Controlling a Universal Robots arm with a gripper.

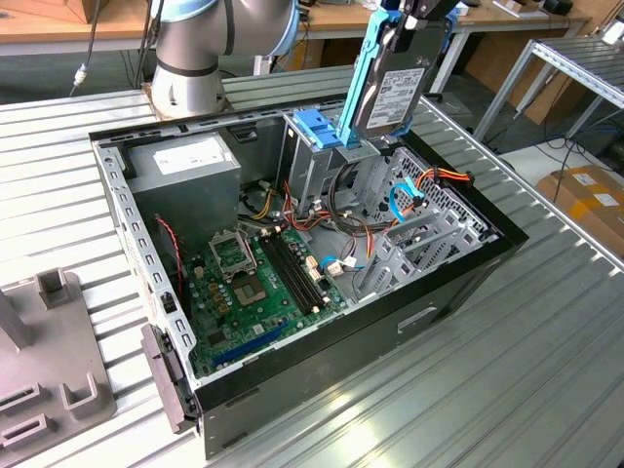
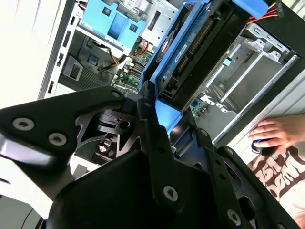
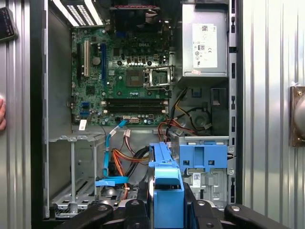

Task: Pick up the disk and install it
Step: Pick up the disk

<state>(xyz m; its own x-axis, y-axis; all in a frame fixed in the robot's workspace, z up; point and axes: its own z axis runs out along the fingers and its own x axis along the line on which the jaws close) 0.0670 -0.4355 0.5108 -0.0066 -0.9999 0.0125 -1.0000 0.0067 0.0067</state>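
Blue rails: how many drives do you count? (A)

One. The disk hangs upright over the drive-bay end of the single open computer case, its lower edge just above the bays. (B)

And the tool? (A)

Clenched on the disk. In the second wrist view the tool pinches the blue rail end. In the exterior view the frame's top edge cuts it off. (B)

What sits inside the case? (A)

One green motherboard, one grey power supply box with a white sticker, and one blue slotted bracket just beside the disk. The red, orange and blue cables are too tangled to count. (B)

Anything around it? (A)

The case stands on a ribbed metal table. One grey fixture lies at the exterior view's left, partly cut off. One person's hand rests beside the case. (B)

Anything hidden? (A)

In the first wrist view the disk is edge-on, so its label is out of sight. (B)
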